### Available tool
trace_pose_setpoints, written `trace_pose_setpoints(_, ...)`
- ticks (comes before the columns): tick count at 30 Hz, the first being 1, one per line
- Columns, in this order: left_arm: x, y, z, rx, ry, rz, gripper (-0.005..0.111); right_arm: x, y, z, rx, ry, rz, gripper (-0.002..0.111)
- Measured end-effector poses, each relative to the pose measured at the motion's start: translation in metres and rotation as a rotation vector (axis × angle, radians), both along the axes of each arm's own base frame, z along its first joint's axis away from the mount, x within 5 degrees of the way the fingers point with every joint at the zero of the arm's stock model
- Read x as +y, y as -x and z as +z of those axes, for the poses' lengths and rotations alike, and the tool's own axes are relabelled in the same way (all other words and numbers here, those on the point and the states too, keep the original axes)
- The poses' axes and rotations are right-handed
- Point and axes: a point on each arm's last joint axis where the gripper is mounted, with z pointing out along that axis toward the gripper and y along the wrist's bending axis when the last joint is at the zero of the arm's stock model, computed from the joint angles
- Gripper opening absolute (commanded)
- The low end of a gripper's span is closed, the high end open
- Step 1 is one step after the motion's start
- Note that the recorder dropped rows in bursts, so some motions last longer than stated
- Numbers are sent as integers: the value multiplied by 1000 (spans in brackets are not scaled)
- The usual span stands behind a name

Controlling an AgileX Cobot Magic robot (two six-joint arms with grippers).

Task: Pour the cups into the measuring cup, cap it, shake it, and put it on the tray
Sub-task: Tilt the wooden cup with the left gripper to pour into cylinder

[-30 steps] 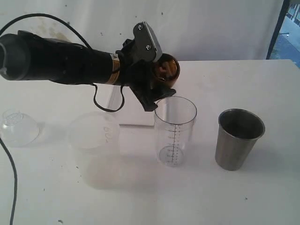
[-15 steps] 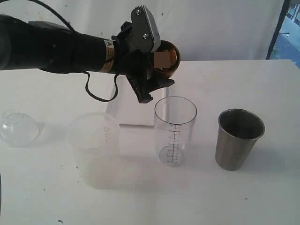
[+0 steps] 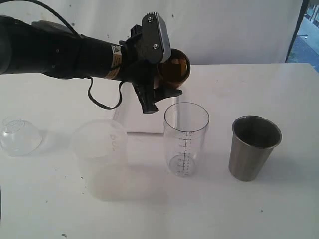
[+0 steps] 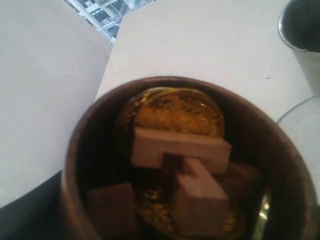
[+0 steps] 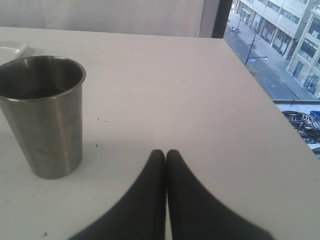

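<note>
The dark-brown wooden cup (image 3: 177,69), filled with wooden blocks (image 4: 181,150) and gold coins (image 4: 172,110), is held tilted by the left end effector (image 3: 167,72) above the clear measuring cup (image 3: 186,139). The measuring cup is stood on the tabletop (image 3: 289,99) before the white tray (image 3: 137,119). The steel tumbler (image 3: 254,147) is stood beside it, near the right end effector (image 5: 166,156), whose jaws are pressed together, empty.

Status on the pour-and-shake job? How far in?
Done: nothing yet; the measuring cup looks empty. In hand: the left gripper holds the wooden cup tipped above it, blocks and a coin inside. Left: the steel tumbler, untouched near the shut right gripper, then capping, shaking, and the tray.
</note>
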Motion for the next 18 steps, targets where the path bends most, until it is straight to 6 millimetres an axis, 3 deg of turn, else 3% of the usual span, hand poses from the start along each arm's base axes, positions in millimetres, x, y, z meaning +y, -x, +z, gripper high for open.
trace_pose_setpoints(18,-3,5,0,-118,-62,-140,0,0,0,0,0,0,0,0)
